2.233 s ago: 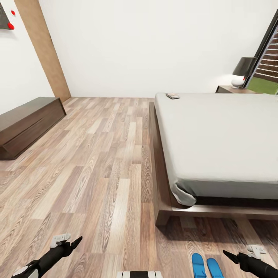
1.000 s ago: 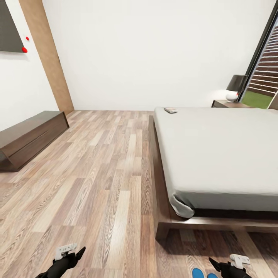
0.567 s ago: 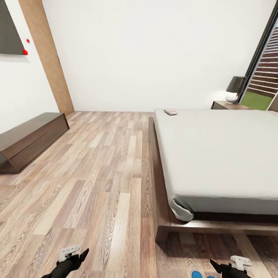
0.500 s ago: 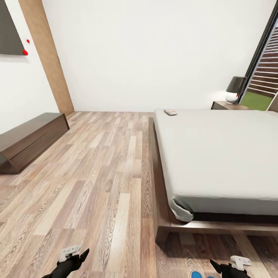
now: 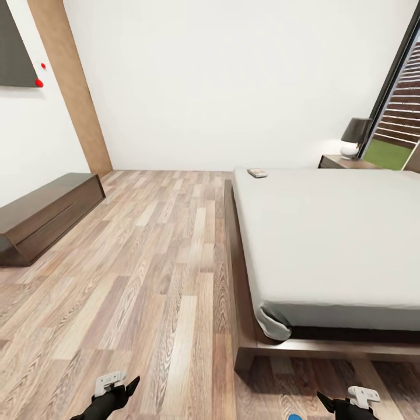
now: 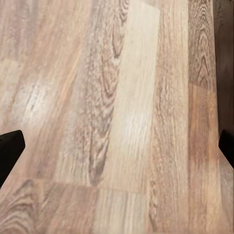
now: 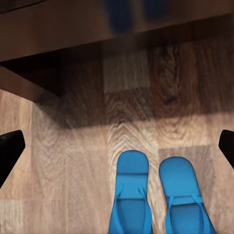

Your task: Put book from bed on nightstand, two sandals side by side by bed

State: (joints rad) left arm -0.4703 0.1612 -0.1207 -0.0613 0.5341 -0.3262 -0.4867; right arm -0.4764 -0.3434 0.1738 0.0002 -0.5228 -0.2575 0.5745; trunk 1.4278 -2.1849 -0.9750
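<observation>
The book (image 5: pixel 257 173) lies flat on the far left corner of the bed's off-white mattress (image 5: pixel 326 233). Beyond the bed's far end stands a dark nightstand (image 5: pixel 344 162) with a lamp on it. The two blue sandals (image 7: pixel 130 197) (image 7: pixel 183 197) lie side by side on the floor just off the bed's dark frame (image 7: pixel 73 29). In the head view, a blue sandal tip (image 5: pixel 295 417) peeks in at the bottom edge. My right gripper (image 7: pixel 117 148) hangs open above the sandals, holding nothing. My left gripper (image 6: pixel 117 148) is open over bare planks. Both grippers (image 5: pixel 119 388) (image 5: pixel 337 402) sit low in the head view.
A long dark brown dresser (image 5: pixel 41 213) stands against the left wall. A brown wooden door edge (image 5: pixel 73 87) rises in the far left corner. A dark-framed window (image 5: pixel 396 99) is at the far right. Wood-plank floor (image 5: pixel 157 262) stretches between dresser and bed.
The whole head view has shifted, so the camera moved. The sandals have slid almost out of its bottom edge, and both grippers sit lower. The book has not moved.
</observation>
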